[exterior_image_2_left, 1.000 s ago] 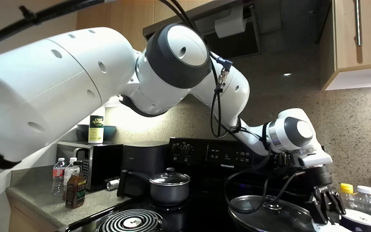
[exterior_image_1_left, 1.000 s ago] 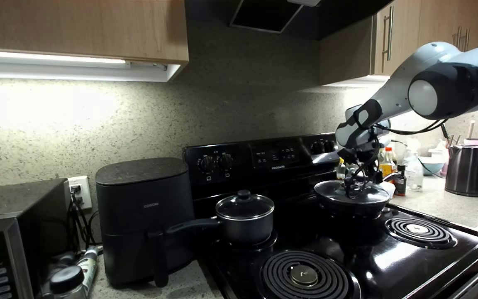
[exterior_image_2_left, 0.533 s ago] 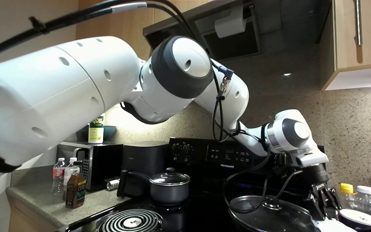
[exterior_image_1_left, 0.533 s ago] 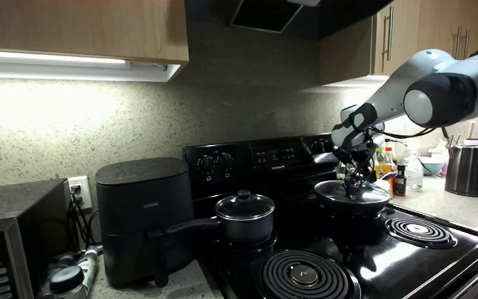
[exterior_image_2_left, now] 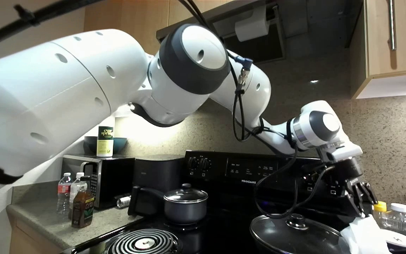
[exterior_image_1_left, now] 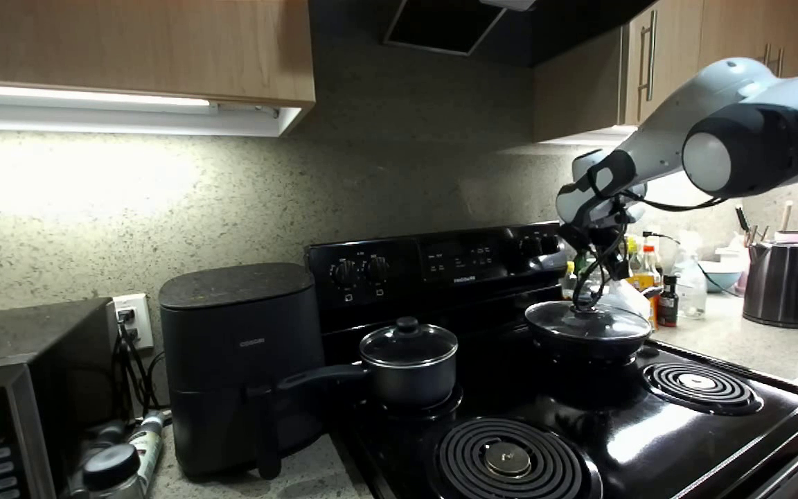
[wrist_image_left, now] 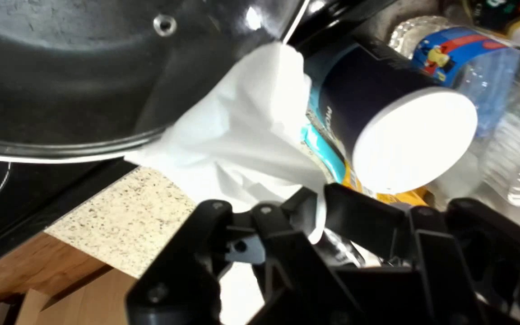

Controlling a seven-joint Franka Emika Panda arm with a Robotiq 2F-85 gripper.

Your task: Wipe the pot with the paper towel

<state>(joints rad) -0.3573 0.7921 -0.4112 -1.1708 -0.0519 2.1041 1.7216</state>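
Note:
A wide black pan with a glass lid, the likely pot, sits on a back burner in both exterior views [exterior_image_1_left: 589,324] [exterior_image_2_left: 294,234]. It fills the upper left of the wrist view [wrist_image_left: 84,90]. My gripper [wrist_image_left: 323,198] is shut on a white paper towel [wrist_image_left: 242,131], with a thin fold pinched between the fingertips. In an exterior view the gripper [exterior_image_2_left: 363,213] is above the pan's edge and the towel [exterior_image_2_left: 365,236] hangs below it. The towel overlaps the pan's rim in view; I cannot tell whether it touches. A smaller lidded saucepan [exterior_image_2_left: 185,208] stands on another burner.
A dark canister with a white lid [wrist_image_left: 413,140] and clear bottles [wrist_image_left: 476,67] stand close beside the towel. An air fryer [exterior_image_1_left: 243,367] stands left of the stove. A bare front burner [exterior_image_1_left: 510,457] and a kettle [exterior_image_1_left: 780,284] also show. My cable loops above the lid knob [exterior_image_2_left: 296,220].
My gripper dipped slightly, then rose above the pan's edge with the towel. More of the towel now shows hanging below the fingers. The pan and saucepan have not moved.

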